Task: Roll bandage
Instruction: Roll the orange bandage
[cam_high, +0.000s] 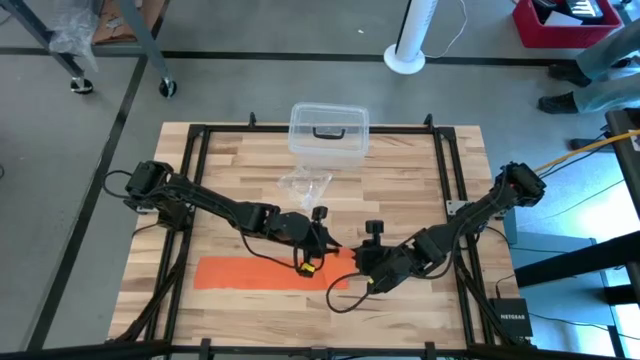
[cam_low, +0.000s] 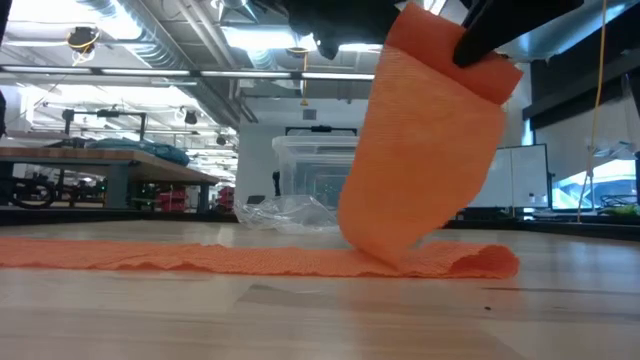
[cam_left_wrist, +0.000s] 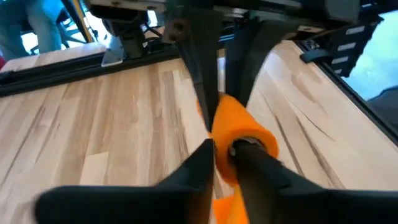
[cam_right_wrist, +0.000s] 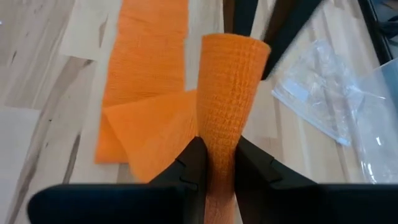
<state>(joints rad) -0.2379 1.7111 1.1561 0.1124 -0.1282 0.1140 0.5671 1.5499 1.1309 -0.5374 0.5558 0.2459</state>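
The orange bandage (cam_high: 260, 273) lies as a flat strip along the near part of the table. Its right end rises off the wood and is wound into a loose tube (cam_right_wrist: 229, 87), seen high up in the low view (cam_low: 430, 140). My left gripper (cam_high: 320, 248) and my right gripper (cam_high: 356, 262) meet over that end, one at each end of the tube, and both are shut on it. The strip's bend (cam_low: 470, 262) rests on the table below them. My left gripper holds one open end of the tube (cam_left_wrist: 245, 134). One finger (cam_left_wrist: 249, 155) seems to reach into the opening and the other (cam_left_wrist: 202, 162) lies outside. It comes slanting down from the table's left, and the tube is lifted clear. My right gripper pinches the tube's other end (cam_right_wrist: 219, 146) between its two fingers, across several wound layers. It comes slanting down from the table's right, along the tube. The tube is clear of the table, and the strip hangs slack from it to the wood.
A clear plastic box (cam_high: 328, 130) with a dark handle stands at the table's far middle. A crumpled transparent plastic piece (cam_high: 305, 185) lies just in front of it. A black frame (cam_high: 200, 140) runs around the table. Bare wood lies near the front edge.
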